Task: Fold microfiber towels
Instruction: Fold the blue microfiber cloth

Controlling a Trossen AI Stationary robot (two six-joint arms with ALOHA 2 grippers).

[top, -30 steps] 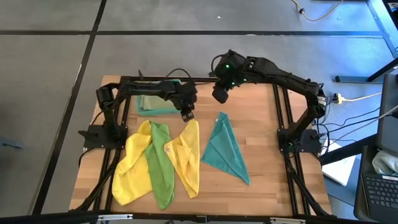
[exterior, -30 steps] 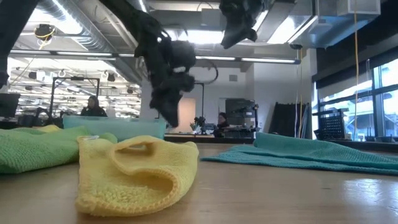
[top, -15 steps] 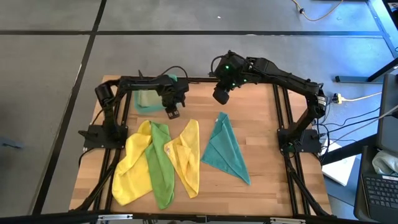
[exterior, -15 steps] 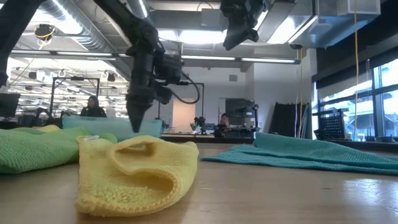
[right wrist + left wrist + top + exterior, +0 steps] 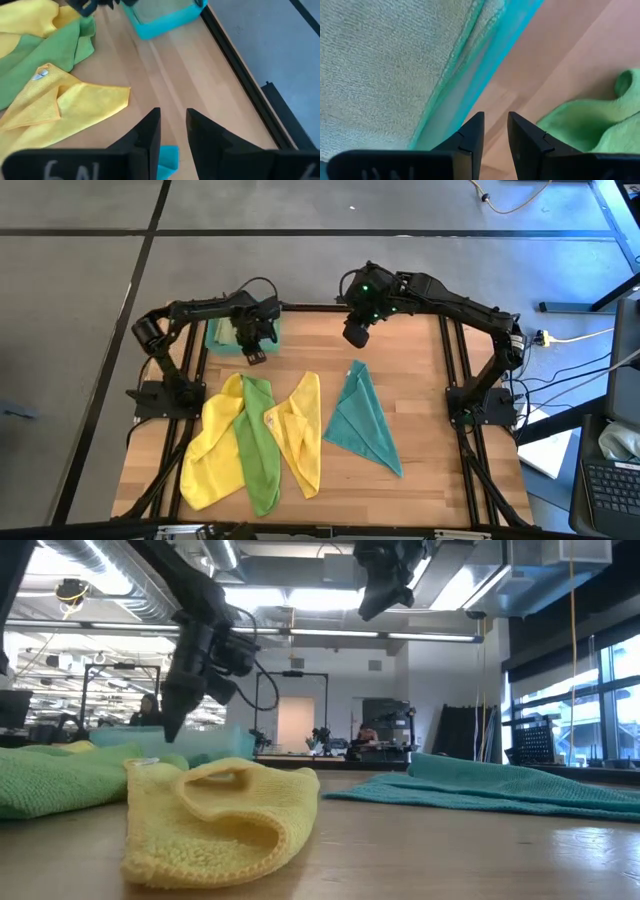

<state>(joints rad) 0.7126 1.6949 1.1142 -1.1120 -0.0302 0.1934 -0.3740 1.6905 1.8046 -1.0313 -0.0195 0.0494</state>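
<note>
Legible writing appears on the right gripper: "6N". Since the earlier frame the left gripper (image 5: 255, 357) has withdrawn toward 10 o'clock, jaws narrow and empty, above the teal tray (image 5: 216, 338) holding the pale olive towel (image 5: 380, 65). On the wooden worktop (image 5: 420, 395) lie yellow towel (image 5: 212, 440), green towel (image 5: 258, 442), second yellow towel (image 5: 298, 430) and teal towel (image 5: 362, 420). The right gripper (image 5: 354, 335) hovers at 12 o'clock, unmoved, jaws narrow, empty.

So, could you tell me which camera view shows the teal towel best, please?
The high view: the teal towel lies fully visible there, spread in a long triangle on the table's right side. The low view shows only its edge-on profile. The right wrist view catches one corner between the fingers; the left wrist view misses it.
</note>
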